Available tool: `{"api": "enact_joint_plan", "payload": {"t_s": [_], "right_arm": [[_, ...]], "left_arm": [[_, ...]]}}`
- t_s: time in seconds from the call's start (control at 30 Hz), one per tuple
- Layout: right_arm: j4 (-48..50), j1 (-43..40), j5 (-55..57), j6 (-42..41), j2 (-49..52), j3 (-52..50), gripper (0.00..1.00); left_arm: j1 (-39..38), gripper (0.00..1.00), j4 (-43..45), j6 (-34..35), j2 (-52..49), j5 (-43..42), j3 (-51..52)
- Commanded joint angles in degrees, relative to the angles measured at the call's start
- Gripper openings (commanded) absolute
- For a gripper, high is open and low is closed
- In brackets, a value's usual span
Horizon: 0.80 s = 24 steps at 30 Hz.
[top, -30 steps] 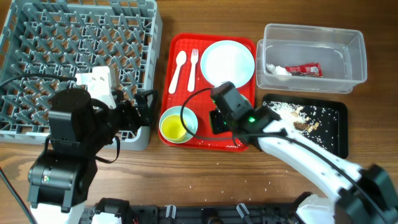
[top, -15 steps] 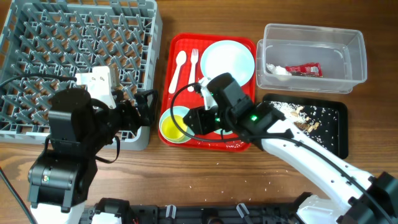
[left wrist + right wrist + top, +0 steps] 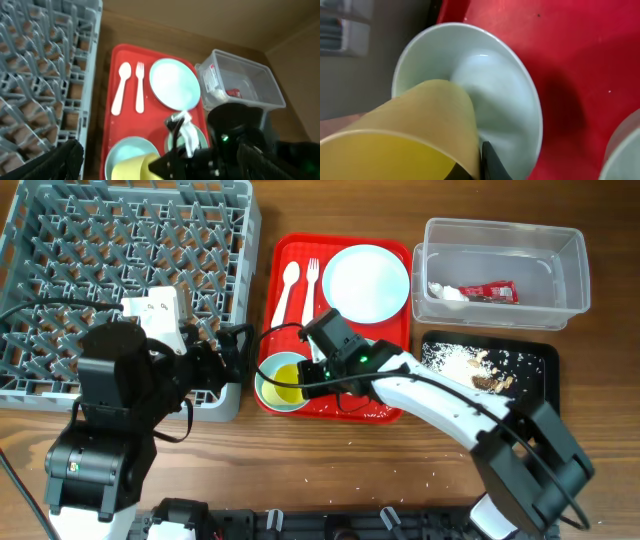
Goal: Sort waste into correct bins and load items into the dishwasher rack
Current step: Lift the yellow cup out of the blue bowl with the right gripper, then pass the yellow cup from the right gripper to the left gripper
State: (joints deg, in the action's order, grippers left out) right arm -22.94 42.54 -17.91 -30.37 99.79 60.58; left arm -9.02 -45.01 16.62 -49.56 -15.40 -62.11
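Right gripper [image 3: 308,377] meets the small yellow cup [image 3: 287,388]; whether it pinches is unclear. Red foil wrapper [image 3: 490,291] and whitish crumbs [image 3: 447,355] lie binned; grey pegged plastic rack [image 3: 100,250] holds no dishes.

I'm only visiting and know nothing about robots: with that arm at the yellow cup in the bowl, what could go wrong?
1. The small yellow plastic cup looks tilted inside the round pale-blue bowl, so the right end effector might lose it.
2. Lifting could drag that bowl across the flat red plastic tray into the second pale-blue bowl close beside it.
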Motion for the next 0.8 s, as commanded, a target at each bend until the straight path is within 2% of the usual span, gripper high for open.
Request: {"api": "enact_joint_plan", "payload": {"t_s": [0.0,0.07,0.13,0.2,0.23,0.33,0.37,0.4,0.43,0.6,0.77], "right_arm": [[-2.3,-3.7,0.5,0.2,-9.5,0.6,0.04],[-4.7,-8.1,-2.3,0.7,-15.2,0.6,0.04],[-4.1,-14.1,-11.1,4.9,-20.9,0.6,0.04],[-2.4,-19.5,-21.6,8.8,-25.2,0.6,0.04],[-1.6,-22.2,-27.0,10.4,-26.9,0.6,0.04],[1.3,-27.5,-43.7,13.9,-29.2,0.6,0.04],[2.1,-27.5,-46.6,13.9,-29.1,0.6,0.04],[3.3,-27.3,-49.2,13.9,-28.9,0.6,0.04],[4.9,-26.9,-51.0,13.6,-28.9,0.6,0.04],[19.1,-22.9,-52.7,6.1,-28.5,0.6,0.04],[24.3,-19.1,-50.3,3.1,-25.9,0.6,0.04]], "left_arm": [[-0.2,1.00,-2.7,0.5,0.3,-2.9,-1.0],[-0.2,1.00,-2.4,0.9,0.0,-3.3,-1.0],[-0.2,1.00,-2.4,4.6,0.0,-3.4,-1.0],[1.0,1.00,-1.4,8.8,0.0,-9.3,-1.0],[2.3,1.00,-0.1,9.5,-0.5,-16.2,-1.0],[10.5,1.00,7.9,9.6,-5.2,-52.3,-1.0],[12.5,1.00,10.1,9.6,-7.4,-62.1,-1.0],[14.1,1.00,11.9,9.6,-9.7,-70.6,-1.0],[14.6,1.00,12.8,9.5,-11.3,-75.1,-1.0],[11.8,1.00,11.6,9.1,-16.1,-75.0,-0.9],[7.6,0.97,11.9,9.1,-16.0,-75.0,-0.9]]}}
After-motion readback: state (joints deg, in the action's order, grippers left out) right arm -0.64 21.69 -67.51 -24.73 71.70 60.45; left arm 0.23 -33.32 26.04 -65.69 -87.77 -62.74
